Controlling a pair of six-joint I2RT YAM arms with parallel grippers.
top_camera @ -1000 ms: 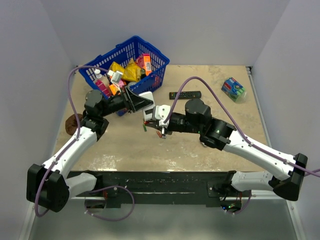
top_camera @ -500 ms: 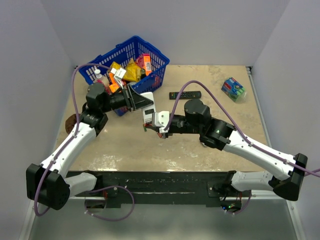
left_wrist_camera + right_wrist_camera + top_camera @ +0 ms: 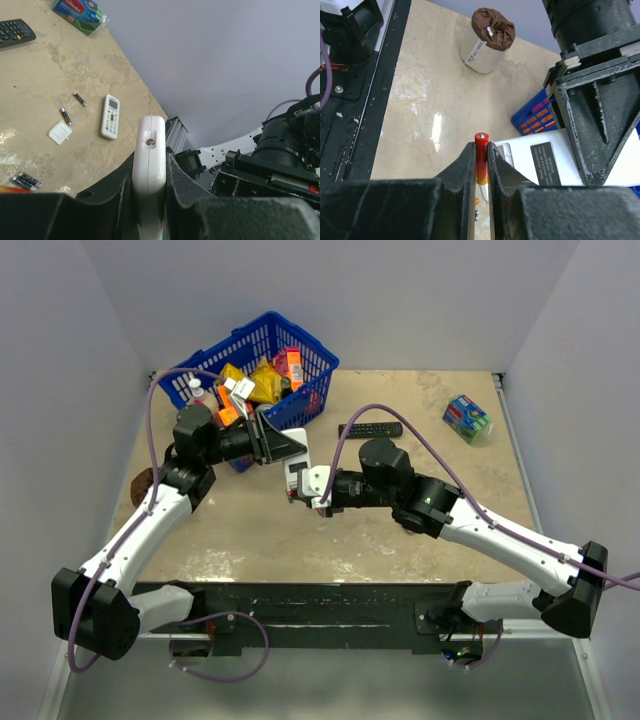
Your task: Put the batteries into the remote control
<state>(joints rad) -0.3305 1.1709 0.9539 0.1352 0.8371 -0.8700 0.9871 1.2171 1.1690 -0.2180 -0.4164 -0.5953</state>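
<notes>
White arm links (image 3: pixel 140 538), black joints (image 3: pixel 395 465), purple cables (image 3: pixel 376 407), dark jaws

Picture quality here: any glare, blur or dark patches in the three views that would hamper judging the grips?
Top external: even light, soft shadows, sharp. Left wrist: remote control sharp, the left gripper around it dark and slightly soft. Right wrist: a glare streak on the table, battery crisp, the right gripper's near parts blurred and underexposed.

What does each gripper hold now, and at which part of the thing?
The left gripper clamps the remote near one end. The right gripper pinches the red-orange battery by its sides, red tip sticking out.
</notes>
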